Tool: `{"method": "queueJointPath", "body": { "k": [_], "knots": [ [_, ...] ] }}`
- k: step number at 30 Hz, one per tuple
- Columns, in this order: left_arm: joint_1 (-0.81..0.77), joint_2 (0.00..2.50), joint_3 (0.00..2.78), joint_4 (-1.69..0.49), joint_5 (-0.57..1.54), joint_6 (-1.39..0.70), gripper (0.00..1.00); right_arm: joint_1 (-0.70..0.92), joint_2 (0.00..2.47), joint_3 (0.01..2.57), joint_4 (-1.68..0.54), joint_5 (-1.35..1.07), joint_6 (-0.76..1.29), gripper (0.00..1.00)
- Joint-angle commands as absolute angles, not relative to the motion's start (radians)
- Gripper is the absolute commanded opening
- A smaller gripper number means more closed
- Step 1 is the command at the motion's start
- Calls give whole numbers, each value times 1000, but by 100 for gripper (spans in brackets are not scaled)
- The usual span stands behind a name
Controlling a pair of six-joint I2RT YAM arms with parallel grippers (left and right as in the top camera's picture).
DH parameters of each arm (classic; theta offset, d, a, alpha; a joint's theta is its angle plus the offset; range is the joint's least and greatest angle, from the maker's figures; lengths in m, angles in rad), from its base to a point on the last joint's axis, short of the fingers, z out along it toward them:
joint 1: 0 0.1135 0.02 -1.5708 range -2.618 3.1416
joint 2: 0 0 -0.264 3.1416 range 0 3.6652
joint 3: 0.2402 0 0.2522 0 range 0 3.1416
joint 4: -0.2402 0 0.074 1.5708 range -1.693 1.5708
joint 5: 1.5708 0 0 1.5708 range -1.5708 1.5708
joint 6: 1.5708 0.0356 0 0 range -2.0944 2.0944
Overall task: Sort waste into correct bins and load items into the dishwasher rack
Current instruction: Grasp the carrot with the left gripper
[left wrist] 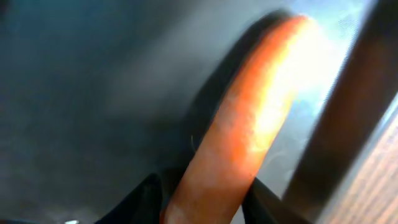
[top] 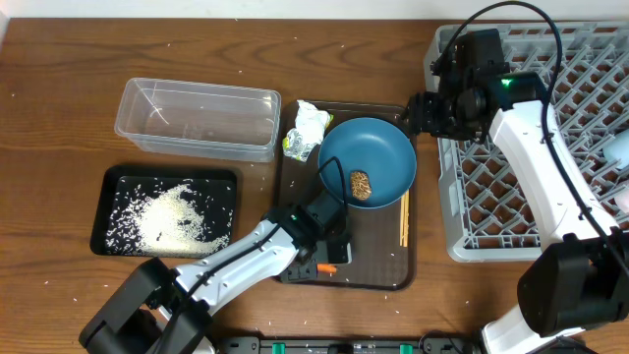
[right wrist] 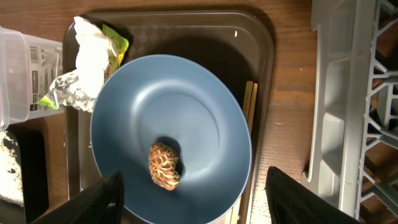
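**Left gripper over the carrot, right gripper spread above the plate**

At far left the clear tub (top: 197,118) sat with nothing visible in it, and just in front of it the black tray (top: 224,180) held a heap of rice (top: 167,211). The left arm was right beside the black tray.

The left gripper (top: 330,259) was down at the near edge of the brown serving tray (top: 378,265), right on top of the carrot (left wrist: 249,124). The carrot lay directly under it, between the two dark fingers, and ran lengthwise away from the wrist camera, slanting up to the right. The fingers flanked it closely, but I could not tell whether they had clamped it. This arm was plainly the nearer one, and the lift depended on the fingers crossing the carrot's narrow width.

Further right, the wrapper (top: 307,131) lay at the tray's far left corner, touching the blue plate (top: 378,147). A brown lump (right wrist: 163,165) sat on the plate. The chopsticks (top: 404,218) lay beside the plate's right edge.

The right gripper (right wrist: 194,177) hung over the plate's right side with its fingers spread wide and nothing in them. The grey rack (top: 550,197) stood just to its right.

From overhead only a sliver of orange showed. The left wrist view showed the carrot's direction, though blurred.
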State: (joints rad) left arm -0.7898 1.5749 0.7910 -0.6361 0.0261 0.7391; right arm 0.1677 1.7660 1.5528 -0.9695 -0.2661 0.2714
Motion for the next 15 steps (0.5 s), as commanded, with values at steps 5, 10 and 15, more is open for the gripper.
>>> {"method": "queueJointPath", "body": {
  "k": [5,10,15],
  "knots": [
    [-779,1583,781,-638,-25,718,28,167,1740,1557,-980,-274,283,66],
    [-780,1582,788,-638,-70,717,27,167,1740,1557,-980,-274,283,65],
    [-779,1570,833,-654,-125,646,28,167,1740,1557,-981,-274,283,66]
  ]
}}
